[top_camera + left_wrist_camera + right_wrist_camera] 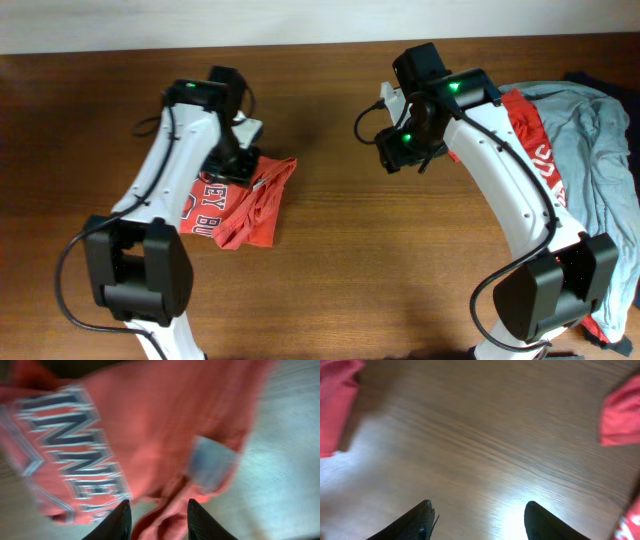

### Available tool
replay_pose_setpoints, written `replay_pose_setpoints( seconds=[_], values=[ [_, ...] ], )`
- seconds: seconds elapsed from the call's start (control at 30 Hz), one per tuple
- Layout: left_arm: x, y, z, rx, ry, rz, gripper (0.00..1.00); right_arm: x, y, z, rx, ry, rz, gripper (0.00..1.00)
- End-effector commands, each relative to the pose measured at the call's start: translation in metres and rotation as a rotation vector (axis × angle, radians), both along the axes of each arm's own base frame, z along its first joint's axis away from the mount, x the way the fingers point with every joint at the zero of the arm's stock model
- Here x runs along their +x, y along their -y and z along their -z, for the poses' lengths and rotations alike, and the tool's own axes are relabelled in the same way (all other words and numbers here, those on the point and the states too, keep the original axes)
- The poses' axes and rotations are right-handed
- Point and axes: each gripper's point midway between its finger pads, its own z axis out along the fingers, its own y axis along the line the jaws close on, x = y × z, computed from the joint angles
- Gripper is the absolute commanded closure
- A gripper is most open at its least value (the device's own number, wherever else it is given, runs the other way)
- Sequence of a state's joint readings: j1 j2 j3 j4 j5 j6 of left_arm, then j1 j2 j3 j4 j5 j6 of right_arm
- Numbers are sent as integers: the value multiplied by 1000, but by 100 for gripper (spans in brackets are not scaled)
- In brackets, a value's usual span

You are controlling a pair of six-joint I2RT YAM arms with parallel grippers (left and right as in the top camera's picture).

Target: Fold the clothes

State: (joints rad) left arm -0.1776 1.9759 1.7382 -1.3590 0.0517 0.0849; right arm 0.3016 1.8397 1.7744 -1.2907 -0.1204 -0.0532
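Orange-red T-shirt (255, 205) lies bunched on the left half of the desk (380, 260), lettering (75, 450) face up. Its right edge is ragged, one corner poking toward the desk middle.

Left gripper (159, 502) is raised over the shirt's far part with jaws part-way apart. A ridge of red cloth shows in the gap, and no pinch is visible. A pale grey patch (210, 462) sits on the cloth just beyond the fingers.

Right gripper (480, 506) hangs over bare wood, jaws wide, holding nothing. In the right wrist view, red cloth shows only at the far left and right margins.

A broad strip of open desk runs between the T-shirt and the right-hand pile, and in front of the T-shirt.

In the pile, a red lettered shirt (538, 150) lies under the right arm, touching the grey-blue shirt (595, 140), which runs out past the right edge of the overhead view.
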Motion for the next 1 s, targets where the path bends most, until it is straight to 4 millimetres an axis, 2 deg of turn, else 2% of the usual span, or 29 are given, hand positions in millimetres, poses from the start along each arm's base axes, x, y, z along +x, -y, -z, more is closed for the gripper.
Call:
replay_pose_setpoints(
  seconds=[0.0,0.03,0.13,0.17,0.3,0.43,0.57,0.7,0.83,0.97],
  values=[
    [19,-35,-4,22,57,-114,63,-19,-43,-6,188,-46,-180,37],
    [26,-48,-4,11,79,-157,62,-27,-61,-9,242,-51,-244,37],
    [38,-63,-5,-51,113,-226,59,-36,-92,-12,264,-29,-326,37],
    [40,-71,-4,-48,119,-247,59,-39,-111,-12,276,-15,-345,36],
    [37,-86,2,-23,113,-275,59,-38,-152,-3,307,0,-328,36],
    [33,-96,13,6,102,-290,59,-40,-187,28,315,-41,-315,37],
    [26,-98,34,18,78,-293,55,-47,-222,57,327,-67,-343,37],
    [13,-97,53,20,40,-292,55,-51,-251,75,330,-43,-362,37],
    [12,-97,54,20,35,-292,55,-40,-255,89,310,-43,-228,37],
    [12,-97,54,20,35,-292,55,-34,-263,95,336,-50,-168,37]
  ],
)
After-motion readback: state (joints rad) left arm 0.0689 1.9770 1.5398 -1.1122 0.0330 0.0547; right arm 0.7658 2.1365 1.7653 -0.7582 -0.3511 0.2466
